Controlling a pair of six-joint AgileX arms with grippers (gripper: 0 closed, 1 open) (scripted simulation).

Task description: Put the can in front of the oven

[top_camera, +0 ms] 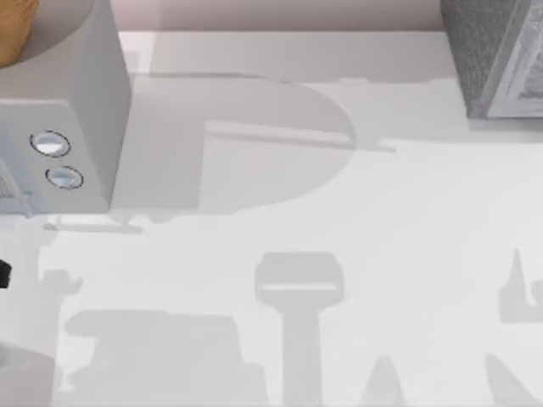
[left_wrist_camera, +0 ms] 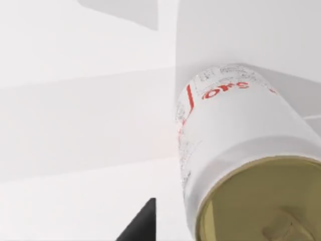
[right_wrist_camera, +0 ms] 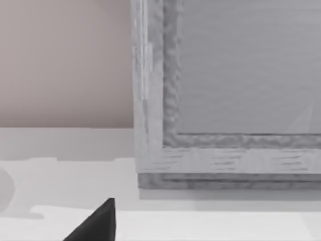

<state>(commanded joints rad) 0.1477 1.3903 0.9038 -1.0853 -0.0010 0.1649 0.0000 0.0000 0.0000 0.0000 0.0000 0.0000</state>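
Observation:
The can (left_wrist_camera: 235,150) looms close in the left wrist view: white, with red lettering and a dull gold round top. A dark tip of my left gripper (left_wrist_camera: 143,226) pokes in beside it, with a gap between the two. A light grey shadow lies right behind the can. The oven (top_camera: 68,110), a light grey box with two round silvery-blue knobs (top_camera: 56,159), stands at the table's far left in the top view. A dark bit of my left arm (top_camera: 3,273) shows at the left edge in front of the oven. My right gripper (right_wrist_camera: 98,223) hangs near the speckled box.
A darker speckled grey box (top_camera: 496,55) with a white panel occupies the back right corner and is seen close up as the speckled box (right_wrist_camera: 225,100) in the right wrist view. Something orange (top_camera: 13,30) rests on the oven. The arms cast shadows over the white table (top_camera: 339,212).

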